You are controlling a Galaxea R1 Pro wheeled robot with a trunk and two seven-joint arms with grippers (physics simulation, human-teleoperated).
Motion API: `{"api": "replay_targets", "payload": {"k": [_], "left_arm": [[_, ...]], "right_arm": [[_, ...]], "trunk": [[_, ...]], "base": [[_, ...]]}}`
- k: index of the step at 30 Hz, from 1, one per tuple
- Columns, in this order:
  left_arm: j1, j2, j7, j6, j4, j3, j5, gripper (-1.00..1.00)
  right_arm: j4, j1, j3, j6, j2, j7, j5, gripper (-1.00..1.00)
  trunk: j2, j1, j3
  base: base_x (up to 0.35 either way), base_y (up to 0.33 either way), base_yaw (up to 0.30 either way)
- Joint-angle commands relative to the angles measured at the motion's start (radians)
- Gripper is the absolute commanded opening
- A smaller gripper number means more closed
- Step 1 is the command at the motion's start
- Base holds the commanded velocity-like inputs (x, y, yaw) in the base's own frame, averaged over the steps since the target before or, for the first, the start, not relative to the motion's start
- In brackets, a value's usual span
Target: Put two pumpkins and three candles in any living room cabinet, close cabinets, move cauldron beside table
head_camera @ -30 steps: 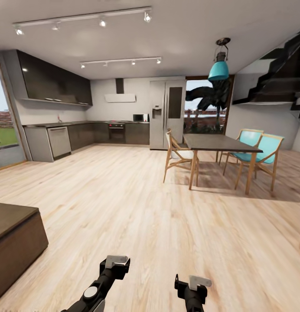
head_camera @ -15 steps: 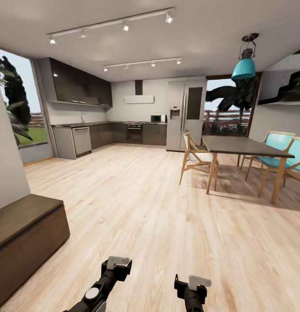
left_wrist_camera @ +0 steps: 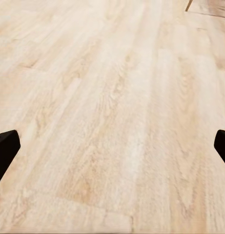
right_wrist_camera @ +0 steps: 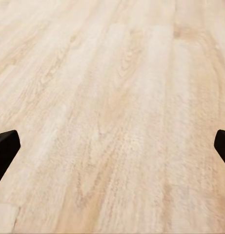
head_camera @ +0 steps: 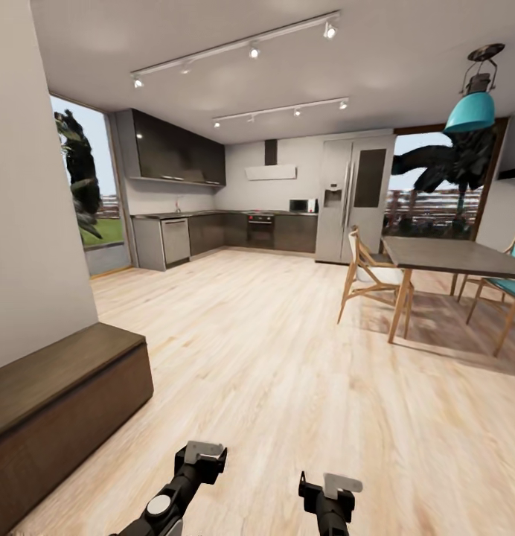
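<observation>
Base turning left, nothing in hand, cabinet (head_camera: pixel 60 402) swinging into view.

Camera has panned left over the last second: the dining table (head_camera: pixel 451 257) and chairs have slid to the far right, and the long dark brown cabinet at near left shows much more of its top and front than before. That is the view moving, not the furniture. The kitchen (head_camera: pixel 228 231) sits at the far end. Left gripper (head_camera: pixel 200 456) and right gripper (head_camera: pixel 330 491) hang low over bare wood floor (head_camera: pixel 272 357). In both wrist views the fingertips (left_wrist_camera: pixel 4 151) sit at opposite edges, so the jaws are spread wide and empty. Pumpkins, candles, cauldron and coffee table are not in frame. My read: searching for the living room items; no item stowed yet as far as these views show.
</observation>
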Motion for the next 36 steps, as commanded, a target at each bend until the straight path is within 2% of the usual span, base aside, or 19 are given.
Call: {"api": "replay_targets", "payload": {"k": [1,16,29,36], "left_arm": [[-0.002,0.001,0.009,-0.005,0.0,-0.008,0.01,1.0],[-0.002,0.0,0.009,-0.005,0.0,-0.008,0.01,1.0],[-0.002,-0.001,0.007,-0.005,0.0,-0.009,0.01,1.0],[-0.002,-0.001,0.008,-0.006,0.0,-0.009,0.01,1.0]], "right_arm": [[0.0,-0.001,0.008,-0.006,-0.001,-0.006,-0.01,1.0],[0.001,-0.001,0.009,-0.006,0.001,-0.004,-0.009,1.0],[0.001,-0.001,0.01,-0.006,0.002,-0.004,-0.009,1.0],[0.001,-0.001,0.01,-0.006,0.003,-0.004,-0.009,1.0]], "trunk": [[-0.001,0.0,-0.001],[-0.001,0.0,0.006],[-0.001,0.0,0.011],[-0.001,0.0,0.015]], "base": [[0.0,0.0,0.278],[0.0,-0.013,0.278],[0.0,-0.22,0.278],[0.0,-0.084,0.278]]}}
